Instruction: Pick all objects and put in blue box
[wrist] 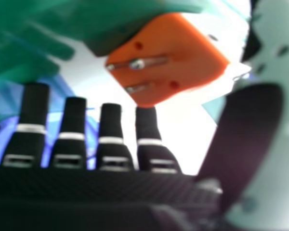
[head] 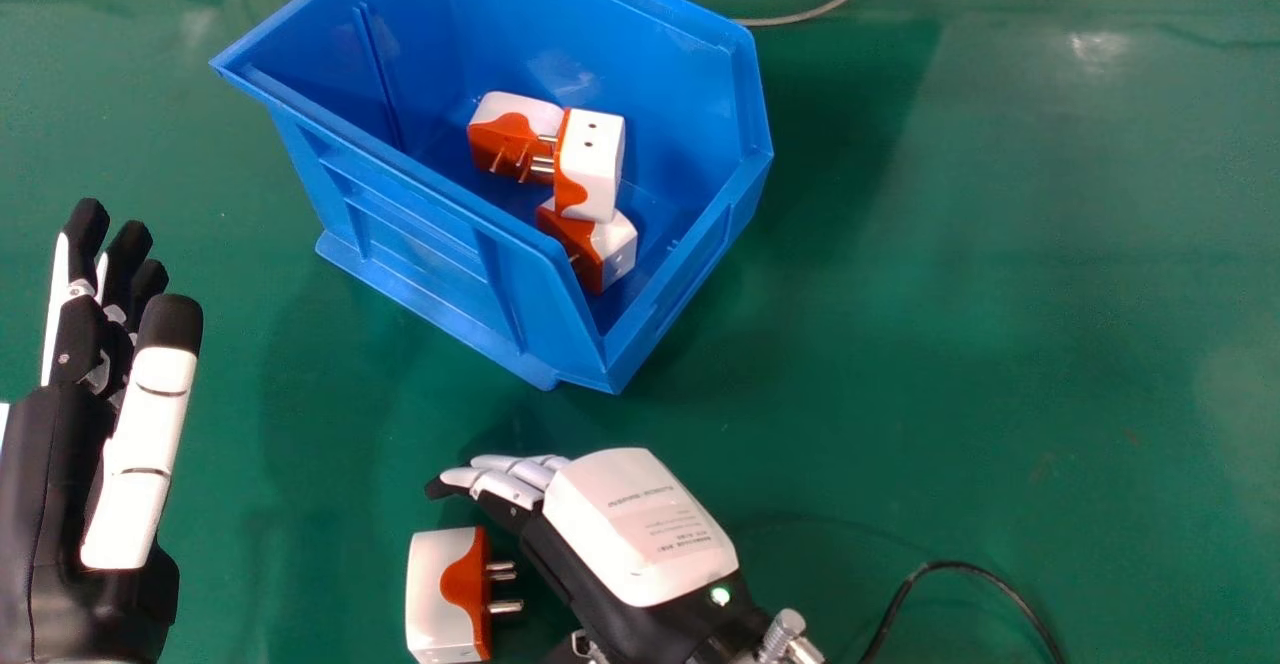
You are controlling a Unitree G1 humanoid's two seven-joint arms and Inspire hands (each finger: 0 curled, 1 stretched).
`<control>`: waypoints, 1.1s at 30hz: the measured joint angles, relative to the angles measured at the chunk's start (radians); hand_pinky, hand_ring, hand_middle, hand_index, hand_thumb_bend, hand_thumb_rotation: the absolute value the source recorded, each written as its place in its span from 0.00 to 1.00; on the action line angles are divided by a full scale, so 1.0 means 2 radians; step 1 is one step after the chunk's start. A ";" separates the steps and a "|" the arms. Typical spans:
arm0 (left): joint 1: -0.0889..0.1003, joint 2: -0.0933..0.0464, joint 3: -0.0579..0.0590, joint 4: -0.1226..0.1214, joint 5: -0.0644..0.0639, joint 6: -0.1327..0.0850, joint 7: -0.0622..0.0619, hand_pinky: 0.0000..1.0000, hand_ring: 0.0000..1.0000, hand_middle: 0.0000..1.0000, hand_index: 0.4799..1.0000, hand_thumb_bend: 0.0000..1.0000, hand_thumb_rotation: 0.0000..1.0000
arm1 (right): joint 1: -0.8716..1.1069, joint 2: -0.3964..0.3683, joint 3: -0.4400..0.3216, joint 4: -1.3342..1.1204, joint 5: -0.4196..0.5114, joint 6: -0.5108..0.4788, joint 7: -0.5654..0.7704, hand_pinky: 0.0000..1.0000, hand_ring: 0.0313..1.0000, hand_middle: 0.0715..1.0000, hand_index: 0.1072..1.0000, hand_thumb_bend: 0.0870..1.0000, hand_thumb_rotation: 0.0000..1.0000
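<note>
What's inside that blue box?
Three orange-and-white plug adapters lie in the blue box. The middle one partly covers the other two. The box's near side wall hides some of its floor, so I can't tell what lies there.

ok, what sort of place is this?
Probably a robotics lab or test bench: green work surface, blue parts bin holding orange-and-white plug adapters, right robot hand over the surface.
</note>
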 measured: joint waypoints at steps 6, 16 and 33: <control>0.000 0.000 0.000 0.000 0.001 0.000 0.004 0.99 0.98 0.98 1.00 0.71 0.76 | -0.004 0.001 -0.003 -0.004 0.018 0.002 0.016 0.63 0.78 0.82 0.77 0.81 0.17; -0.003 0.000 0.000 0.000 0.001 0.000 0.004 0.97 0.98 0.98 1.00 0.71 0.76 | -0.004 0.008 -0.003 -0.012 0.021 0.015 0.032 0.64 0.78 0.83 0.78 0.78 0.19; -0.005 0.000 -0.001 0.000 0.005 0.000 0.003 0.98 0.98 0.99 1.00 0.70 0.77 | -0.002 0.015 0.004 -0.015 0.036 0.017 0.043 0.68 0.80 0.83 0.78 0.77 0.31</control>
